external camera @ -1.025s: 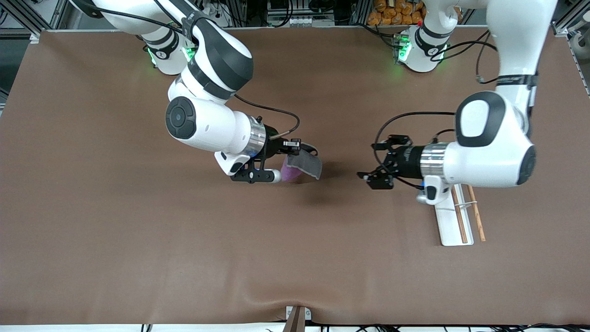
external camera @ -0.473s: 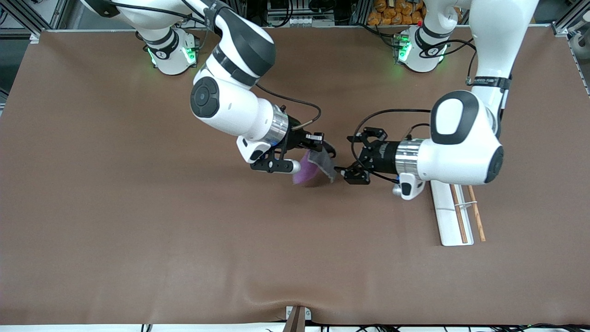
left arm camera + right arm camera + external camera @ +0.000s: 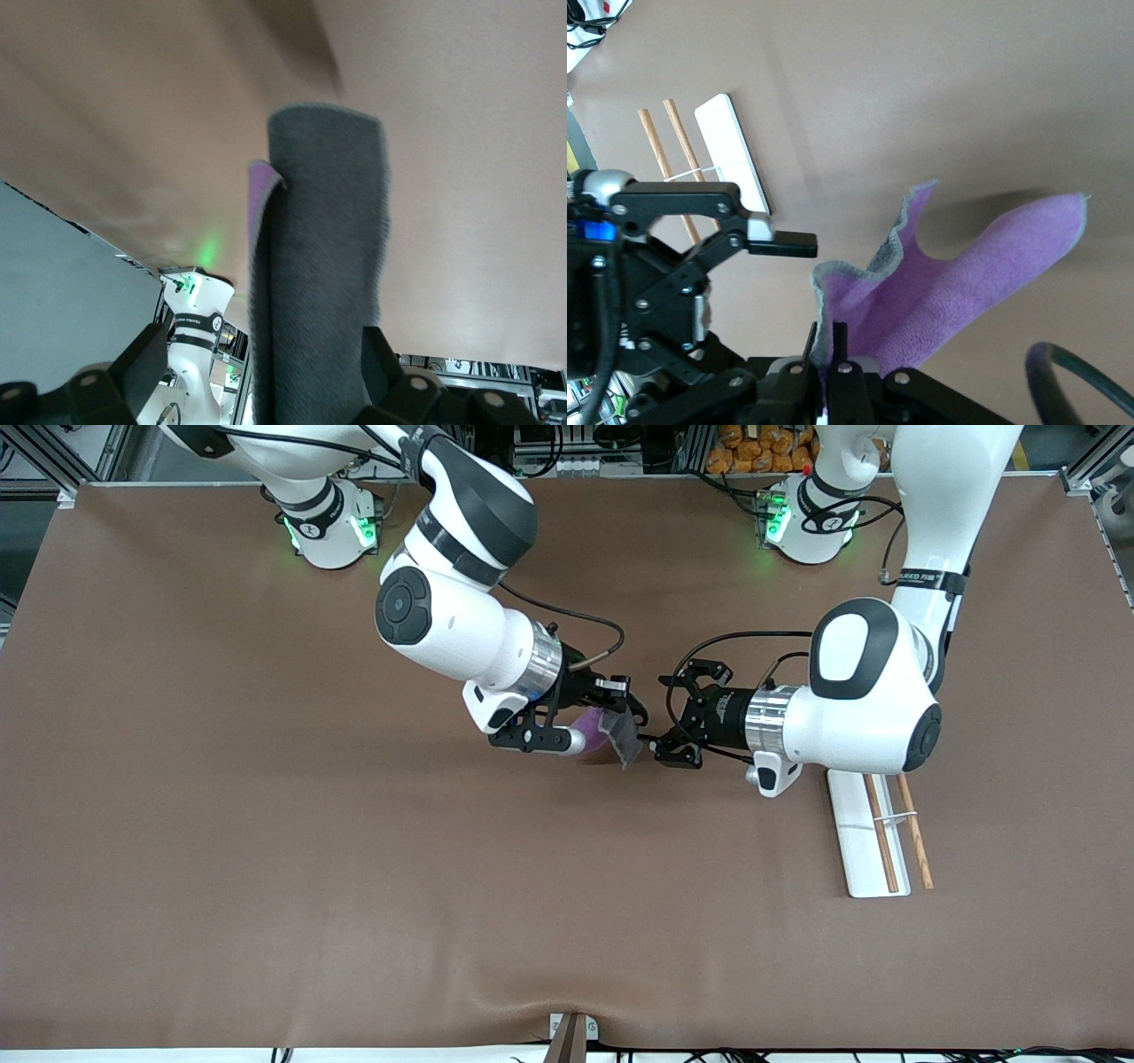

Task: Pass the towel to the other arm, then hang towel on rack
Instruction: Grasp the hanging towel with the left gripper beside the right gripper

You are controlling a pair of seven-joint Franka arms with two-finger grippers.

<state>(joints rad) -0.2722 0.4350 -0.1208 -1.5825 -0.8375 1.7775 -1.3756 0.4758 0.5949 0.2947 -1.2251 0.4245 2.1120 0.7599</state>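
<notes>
The right gripper point(image 3: 631, 710), over the middle of the table point(image 3: 266, 824), is clamped on one edge of the towel point(image 3: 611, 735), which hangs below it, long axis pointing down, purple face toward the right arm. The left gripper point(image 3: 666, 717) faces it with fingers point(image 3: 133, 367) spread apart, either side of the towel's grey face. The rack point(image 3: 864, 833) lies beside the left arm's wrist, rods pointing toward the front camera.

The towel point(image 3: 613, 731), purple on one face and dark grey on the other, hangs folded in the air, well apart from the rack point(image 3: 864, 841), a white base with two brown rods.
</notes>
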